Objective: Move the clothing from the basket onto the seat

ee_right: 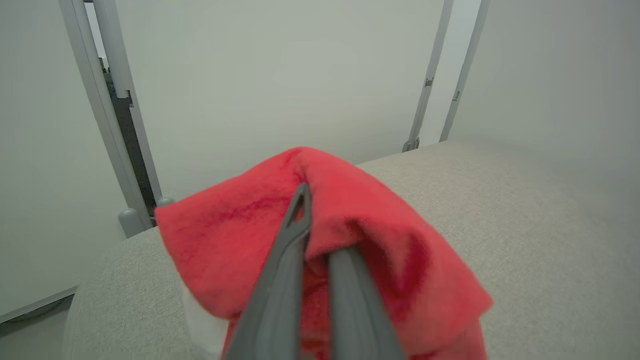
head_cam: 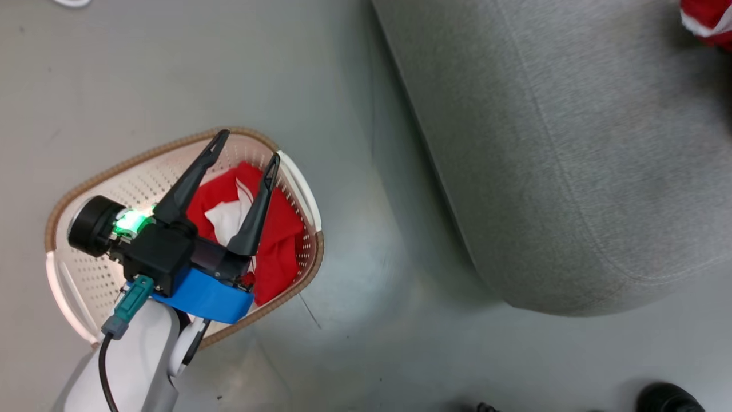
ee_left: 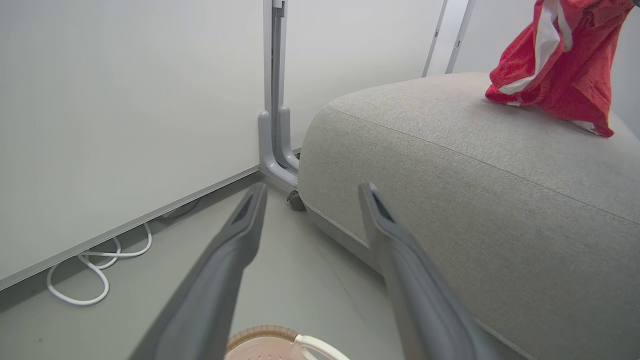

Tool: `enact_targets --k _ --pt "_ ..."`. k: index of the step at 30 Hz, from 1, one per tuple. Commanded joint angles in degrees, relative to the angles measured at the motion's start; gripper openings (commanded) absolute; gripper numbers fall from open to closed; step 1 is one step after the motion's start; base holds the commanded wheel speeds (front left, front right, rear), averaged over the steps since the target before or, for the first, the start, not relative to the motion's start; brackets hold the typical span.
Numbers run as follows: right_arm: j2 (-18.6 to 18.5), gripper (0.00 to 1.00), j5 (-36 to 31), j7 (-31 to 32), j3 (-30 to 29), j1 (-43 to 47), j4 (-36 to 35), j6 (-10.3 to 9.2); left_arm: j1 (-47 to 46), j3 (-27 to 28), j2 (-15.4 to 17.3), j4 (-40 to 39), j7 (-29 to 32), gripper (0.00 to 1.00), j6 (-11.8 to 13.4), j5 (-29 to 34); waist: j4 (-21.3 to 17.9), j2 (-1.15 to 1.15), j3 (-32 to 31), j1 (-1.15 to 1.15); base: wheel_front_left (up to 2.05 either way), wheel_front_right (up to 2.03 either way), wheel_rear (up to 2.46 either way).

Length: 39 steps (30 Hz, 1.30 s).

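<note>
**Mia:** Where is the clothing?

**Ben:** Some bright red soft clothing with white bits [head_cam: 280, 240] lies in the cream-white plastic basket with little holes and a brown woven rim [head_cam: 143, 157]. It is bunched up against the basket's wall on the side nearest the seat.

**Mia:** And where is the basket?

**Ben:** It stands on the smooth grey floor [head_cam: 343, 86]. It is near the big grey cloth seat with round edges [head_cam: 572, 171], but they do not touch.

**Mia:** What about the left tool?

**Ben:** The left tool [head_cam: 249, 144] hangs above the basket, right over the red clothing. Its two long dark fingers are spread wide, with nothing between them. From its own camera, the left tool [ee_left: 312, 190] points at the seat's side [ee_left: 475, 210], and the basket's rim [ee_left: 260, 332] peeks in at the bottom. A white cord [ee_left: 95, 280] lies on the floor by the pale wall [ee_left: 125, 125].

**Mia:** And the right tool?

**Ben:** The right tool [ee_right: 317, 225] has its fingers pressed close together. They pinch a second red piece [ee_right: 390, 240], which droops over them. It is above the seat's top [ee_right: 525, 225].

**Mia:** Is that piece on the seat?

**Ben:** The second red piece [ee_left: 560, 60] has white stripes and hangs over the seat's far part [head_cam: 706, 17]. Its low edge reaches down to the seat's top. I cannot tell if it really rests there.
</note>
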Motion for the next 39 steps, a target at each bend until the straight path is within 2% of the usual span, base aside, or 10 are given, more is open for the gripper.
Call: enact_targets --k 1,9,10,11,12,13,21,30,39 --pt "1.8 0.00 -1.3 -0.2 -1.5 1.6 -0.5 0.01 -1.2 0.1 0.6 -0.5 -0.2 1.00 0.0 0.3 0.7 0.00 2.6 -0.01 0.00 0.00 0.00" --pt "7.2 0.00 -7.1 -0.2 -9.0 4.2 -1.2 0.01 -1.7 -0.1 1.0 -0.2 -0.2 1.00 0.0 0.1 0.5 0.00 3.2 -0.01 0.00 0.00 0.00" --pt "7.7 0.03 -7.8 -0.2 -9.4 4.4 -1.3 0.01 -1.7 -0.3 1.0 -0.1 -0.2 1.00 0.0 0.0 0.5 0.00 3.1 -0.01 0.00 0.00 0.00" --pt "8.2 0.33 -8.3 -0.2 -9.5 4.5 -1.4 0.01 -1.8 -0.3 1.0 0.0 -0.2 1.00 0.0 -0.1 0.6 0.00 2.9 -0.01 0.00 0.00 0.00" --pt "8.7 0.74 -8.4 -0.2 -9.4 4.5 -1.3 0.01 -1.9 -0.3 0.9 0.2 -0.2 1.00 0.0 -0.1 0.6 0.00 2.8 -0.01 0.00 0.00 0.00" --pt "9.1 1.00 -8.4 -0.2 -9.2 4.6 -0.8 0.01 -2.0 -0.3 0.9 0.3 -0.2 1.00 0.0 -0.2 0.6 0.00 2.6 -0.01 0.00 0.00 0.00" --pt "8.3 1.00 -9.0 -0.2 -7.9 5.3 1.4 0.01 -1.7 -0.5 -0.4 1.2 -0.2 1.00 0.0 -0.6 1.5 0.00 0.4 -0.01 0.00 0.00 0.00" --pt "8.3 1.00 -10.5 -0.2 -7.8 10.9 -0.5 0.01 0.2 1.2 -3.5 2.7 -0.2 1.00 0.1 -1.7 3.6 0.00 -4.5 -0.01 0.00 0.00 0.00" --pt "11.0 1.00 -13.6 -0.1 -7.4 20.2 -4.7 0.01 5.0 3.8 -8.4 5.5 -0.2 1.00 0.0 -2.7 6.0 0.00 -14.4 -0.01 0.00 0.00 0.00"
